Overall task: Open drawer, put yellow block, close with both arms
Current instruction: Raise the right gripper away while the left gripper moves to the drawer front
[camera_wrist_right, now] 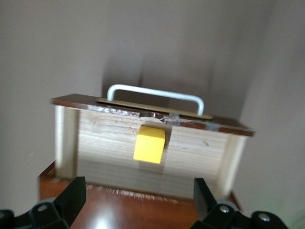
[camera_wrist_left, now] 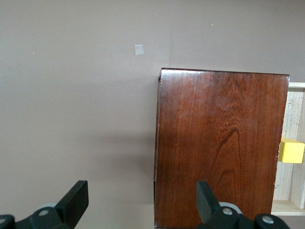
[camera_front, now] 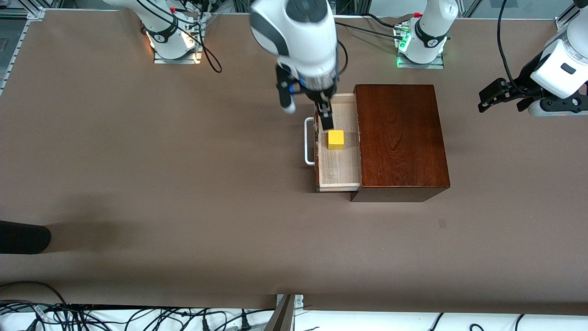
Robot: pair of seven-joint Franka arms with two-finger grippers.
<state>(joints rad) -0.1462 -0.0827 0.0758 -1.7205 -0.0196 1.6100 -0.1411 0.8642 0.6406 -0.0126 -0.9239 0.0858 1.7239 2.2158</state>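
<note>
1. One yellow block (camera_front: 336,139) lies in the pulled-out drawer (camera_front: 338,168), at 9 o'clock of the wooden box (camera_front: 399,138) on the table (camera_front: 183,184).
2. Right claw (camera_front: 325,115): fingers apart, over the drawer, at 12 o'clock of the block.
3. Left claw (camera_front: 498,95): fingers apart, waiting over the table at 3 o'clock of the box.

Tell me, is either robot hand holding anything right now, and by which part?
Nothing is held. The right end effector hangs open over the pulled-out drawer, where the yellow block lies free. The left end effector waits open near the table's end.
</note>
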